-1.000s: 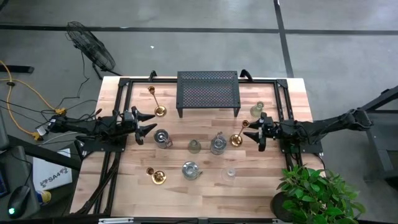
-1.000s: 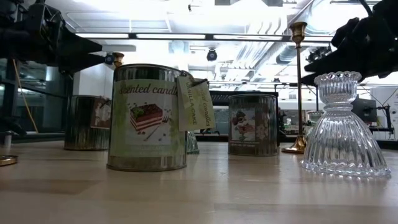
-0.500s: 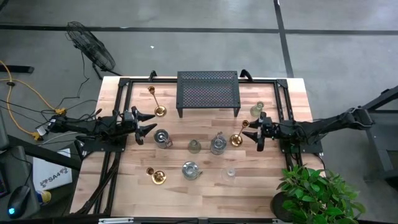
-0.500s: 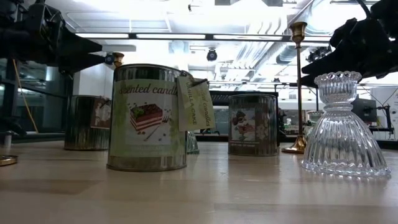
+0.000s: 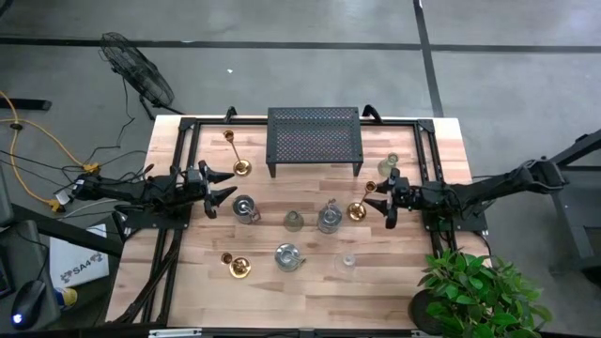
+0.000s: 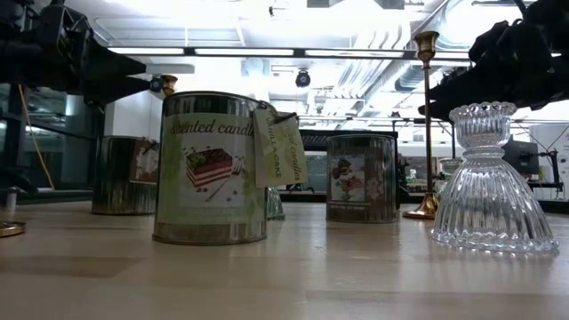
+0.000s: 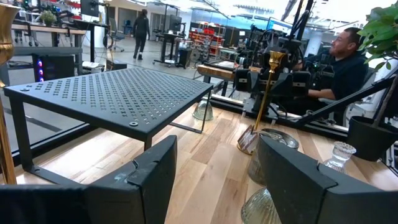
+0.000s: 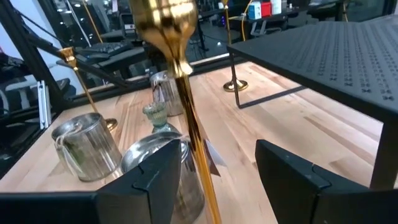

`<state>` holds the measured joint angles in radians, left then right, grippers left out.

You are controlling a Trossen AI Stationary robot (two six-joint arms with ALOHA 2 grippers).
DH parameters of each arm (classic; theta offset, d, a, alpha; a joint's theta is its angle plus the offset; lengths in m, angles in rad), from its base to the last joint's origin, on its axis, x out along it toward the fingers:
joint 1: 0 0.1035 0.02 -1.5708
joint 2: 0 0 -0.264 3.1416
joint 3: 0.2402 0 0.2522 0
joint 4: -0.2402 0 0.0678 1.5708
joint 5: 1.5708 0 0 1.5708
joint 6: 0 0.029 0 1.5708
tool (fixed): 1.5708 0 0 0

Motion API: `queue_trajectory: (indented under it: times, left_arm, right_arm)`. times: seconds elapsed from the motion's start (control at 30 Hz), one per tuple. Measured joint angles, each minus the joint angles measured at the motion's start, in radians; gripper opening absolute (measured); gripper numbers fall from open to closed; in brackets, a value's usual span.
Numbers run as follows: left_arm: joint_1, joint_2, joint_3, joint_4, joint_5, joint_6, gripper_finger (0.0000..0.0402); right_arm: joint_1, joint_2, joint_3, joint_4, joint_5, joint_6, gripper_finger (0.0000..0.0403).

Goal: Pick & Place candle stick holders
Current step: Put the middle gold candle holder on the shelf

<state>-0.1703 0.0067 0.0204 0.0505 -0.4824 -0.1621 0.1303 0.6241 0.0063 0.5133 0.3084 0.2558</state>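
Up close, in the right wrist view, the right claw (image 8: 217,150) is let go and wide. A tall gold candle stick holder (image 8: 186,112) stands up between its two fingers, closer to one finger than the other. Nothing pinches it. Past it are a shiny tin (image 8: 87,152), a small green glass holder (image 8: 154,115) and another gold holder (image 8: 84,87) far back. This view shows the stick is inside the claw.

From the table top, the low view shows things the top view cannot. You can read the cake picture on the front tin (image 6: 212,169). You can see the ribs on the clear glass holder (image 6: 493,182) on the right. Behind it, the gold holder rises up to the dark right claw.

Looking past the left claw (image 7: 217,155), which is also wide and holds nothing, you see the black mesh stand (image 7: 118,93). Farther off, a person (image 7: 348,62) sits at a desk. No other view shows the person.

From above, the table (image 5: 178,282) has three gold holders: one by the right claw, one near the front (image 5: 238,267), and one by the stand (image 5: 240,167). The left claw hangs at the left side, close to the one by the stand.

Since a second ago, the right claw has slid a little closer to its gold holder. The left arm has stayed put. The holders and tins have not moved.
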Motion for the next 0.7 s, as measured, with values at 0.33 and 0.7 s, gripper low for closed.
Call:
queue_trajectory:
  times: [0.33, 0.7]
  left_arm:
    - [0.000, 0.000, 0.000, 0.000, 0.000, 0.000, 0.0218]
    - [0.000, 0.000, 0.000, 0.000, 0.000, 0.000, 0.0218]
  right_arm:
    - [0.000, 0.038, 0.000, 0.099, 0.004, -0.048, 0.0199]
    - [0.000, 0.041, 0.000, 0.122, 0.005, -0.052, 0.0131]
